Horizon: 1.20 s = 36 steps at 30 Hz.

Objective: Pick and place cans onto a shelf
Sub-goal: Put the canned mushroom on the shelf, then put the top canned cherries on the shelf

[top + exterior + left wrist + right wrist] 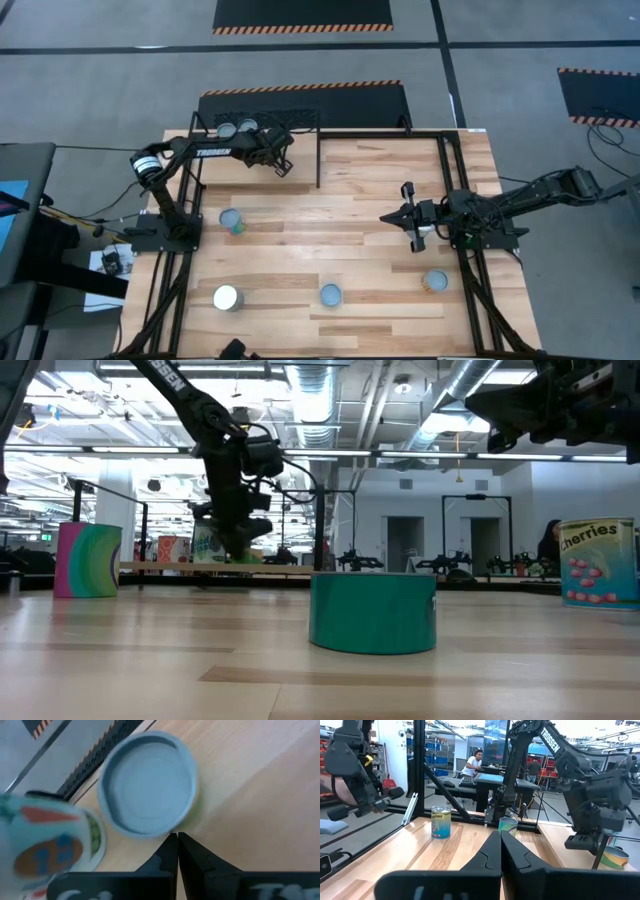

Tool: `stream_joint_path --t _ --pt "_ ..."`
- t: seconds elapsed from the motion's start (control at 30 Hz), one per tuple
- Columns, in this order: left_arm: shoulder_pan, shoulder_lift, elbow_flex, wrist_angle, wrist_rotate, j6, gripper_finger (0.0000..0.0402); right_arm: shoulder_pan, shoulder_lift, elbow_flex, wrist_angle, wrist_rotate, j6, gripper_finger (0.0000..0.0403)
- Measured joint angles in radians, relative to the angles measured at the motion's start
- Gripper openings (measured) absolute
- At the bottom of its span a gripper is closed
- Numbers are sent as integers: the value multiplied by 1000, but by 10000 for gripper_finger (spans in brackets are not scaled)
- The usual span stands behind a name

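We find the left tool point(281, 160) at the far left of the counter point(360, 190), over the shelf point(300, 150) and just beside two cans point(237, 127) standing there together. In its wrist view the fingers point(172, 851) are clenched together with nothing between them, and a pale-blue can top point(147, 782) lies directly beyond the tips, with a labelled can point(50, 842) next to it. We see the right tool point(405, 216) over the right half of the counter, pointing toward the middle; its fingers point(497, 851) are likewise pressed shut and empty. Four more cans stand on the counter, well apart: one point(232, 220) near the left arm's base, a white-topped one point(227, 297) at the near left, one point(331, 295) at the near centre, and one point(434, 281) near the right arm's base. A seated person point(472, 764) shows in the room beyond.
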Motion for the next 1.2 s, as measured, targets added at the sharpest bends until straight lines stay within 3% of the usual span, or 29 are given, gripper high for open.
stream_joint_path --t 0.2,0.53,0.67,0.87,1.0,1.2 --pt "-20 13 1 83 6 34 2 -2 0 0 -2 0 0 11" --pt "-128 -140 -5 85 7 95 2 -2 0 0 -2 0 0 11" --pt "-207 -242 -98 217 27 125 2 2 0 0 -9 25 0 11" --pt "-309 -432 -355 541 226 136 2 36 0 11 -56 134 -5 11" --pt "-384 -552 -536 753 292 131 2 93 0 109 -254 222 4 7" --pt "-449 -674 -722 937 290 97 2 247 39 350 -794 445 181 7"
